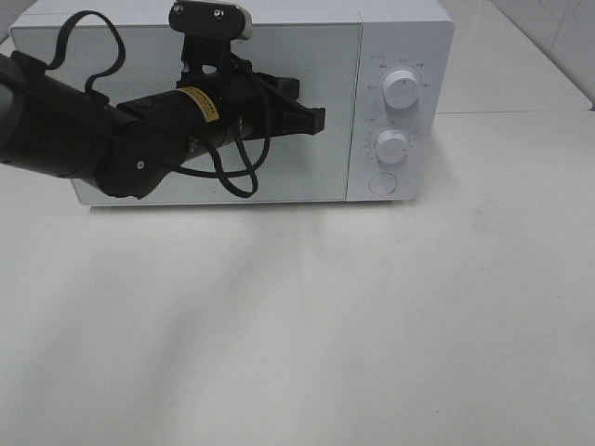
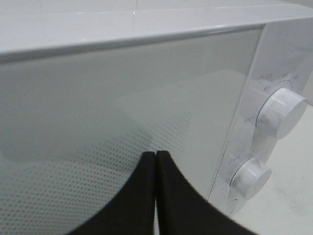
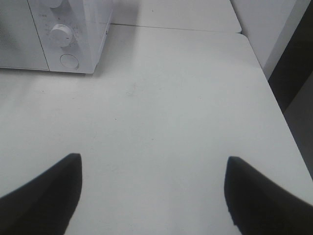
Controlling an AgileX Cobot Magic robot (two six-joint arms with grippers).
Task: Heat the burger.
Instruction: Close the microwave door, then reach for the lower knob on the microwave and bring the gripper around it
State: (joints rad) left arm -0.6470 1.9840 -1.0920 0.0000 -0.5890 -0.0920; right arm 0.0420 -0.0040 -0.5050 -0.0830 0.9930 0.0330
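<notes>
Though shut, left jaws near microwave (image 1: 409, 46)

A shut white microwave (image 1: 330, 56) with upper knob (image 1: 401, 87), lower knob (image 1: 392, 146) and round button (image 1: 382, 183) stands on a white table (image 1: 297, 325)

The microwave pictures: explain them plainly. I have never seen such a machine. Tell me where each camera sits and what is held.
It is a robot with two arms. The high camera looks down on a white microwave, door closed, on a table. The black arm before the door ends in the left gripper, shut on nothing. Its wrist camera shows the door and knobs. The other wrist camera shows the right gripper, open and empty above the table. No burger shows.
</notes>
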